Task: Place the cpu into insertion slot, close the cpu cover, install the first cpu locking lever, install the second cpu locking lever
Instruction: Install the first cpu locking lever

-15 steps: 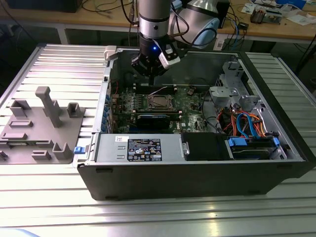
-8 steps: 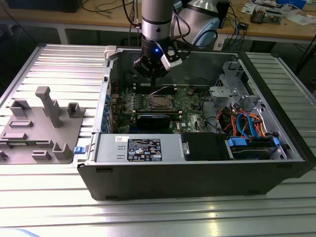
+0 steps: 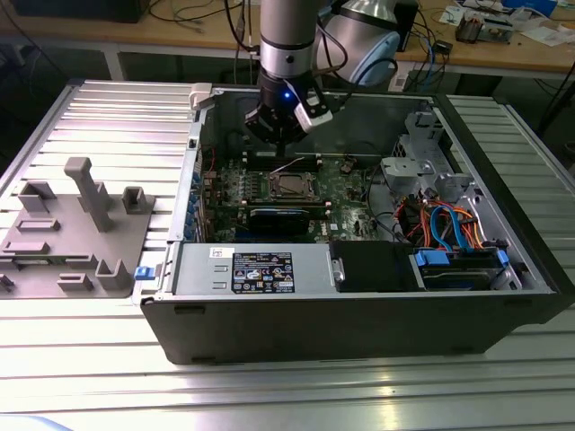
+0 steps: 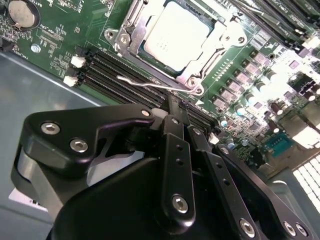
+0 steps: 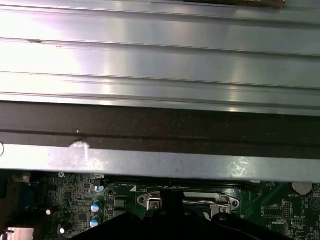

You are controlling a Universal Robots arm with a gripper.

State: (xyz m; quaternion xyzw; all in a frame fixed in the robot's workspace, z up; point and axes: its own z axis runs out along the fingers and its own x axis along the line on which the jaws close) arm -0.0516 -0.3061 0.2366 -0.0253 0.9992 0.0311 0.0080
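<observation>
The cpu [image 4: 175, 31] lies in the insertion slot [image 4: 121, 39] with the cpu cover [image 4: 226, 36] down around it, and the gripper [image 4: 179, 111] hangs just beside a thin wire lever [image 4: 150, 84], its jaws pressed together, holding nothing.

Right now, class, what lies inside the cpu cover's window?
In the second wrist view, the cpu shows its pale metal top through the window of the cpu cover. Whatever lies under the chip is covered by it and cannot be seen.
</observation>
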